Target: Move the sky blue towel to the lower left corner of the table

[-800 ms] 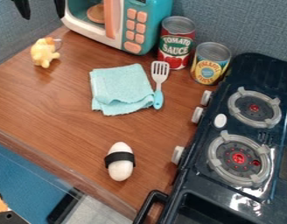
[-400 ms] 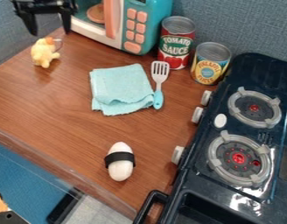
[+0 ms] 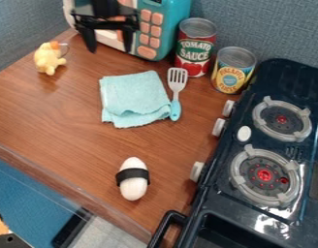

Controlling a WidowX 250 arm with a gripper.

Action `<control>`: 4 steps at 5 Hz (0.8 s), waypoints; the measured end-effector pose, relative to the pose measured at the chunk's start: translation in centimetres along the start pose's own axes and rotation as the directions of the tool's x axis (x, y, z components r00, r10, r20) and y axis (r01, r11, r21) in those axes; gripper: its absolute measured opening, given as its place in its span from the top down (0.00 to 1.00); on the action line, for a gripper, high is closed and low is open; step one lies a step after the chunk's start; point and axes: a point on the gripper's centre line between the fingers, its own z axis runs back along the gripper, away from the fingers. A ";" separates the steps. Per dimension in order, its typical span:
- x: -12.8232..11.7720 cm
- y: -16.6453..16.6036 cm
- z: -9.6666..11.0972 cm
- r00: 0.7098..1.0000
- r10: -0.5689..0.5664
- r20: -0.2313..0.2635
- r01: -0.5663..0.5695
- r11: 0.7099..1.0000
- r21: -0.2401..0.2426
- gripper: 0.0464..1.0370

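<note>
My black gripper [image 3: 110, 48] hangs in front of the toy microwave near the top edge, with its two fingers spread apart and nothing between them. It is above and slightly left of the sky blue towel [image 3: 132, 94], not touching it. The towel lies folded on the brown wooden table [image 3: 64, 123], its lower edge a little rumpled. The lower left part of the table ends at a clear-edged border.
A spatula [image 3: 175, 94] lies against the towel's right side. Behind stand a microwave [image 3: 160, 29], a tomato can [image 3: 195, 46] and a pineapple can [image 3: 233, 70]. A yellow toy [image 3: 49, 58] is left, a banded egg [image 3: 132, 178] in front, a stove [image 3: 252, 160] right.
My gripper has come down from the top left and moved right, now in front of the microwave. The towel and the other objects have stayed put.
</note>
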 end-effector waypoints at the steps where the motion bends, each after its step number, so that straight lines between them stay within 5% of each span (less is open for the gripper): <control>1: -1.4 -2.7 -0.9 0.994 -0.102 -0.028 0.101 0.995 -0.015 0.04; 4: -4.8 -2.9 -6.1 0.953 -0.269 -0.140 0.280 0.958 0.063 0.04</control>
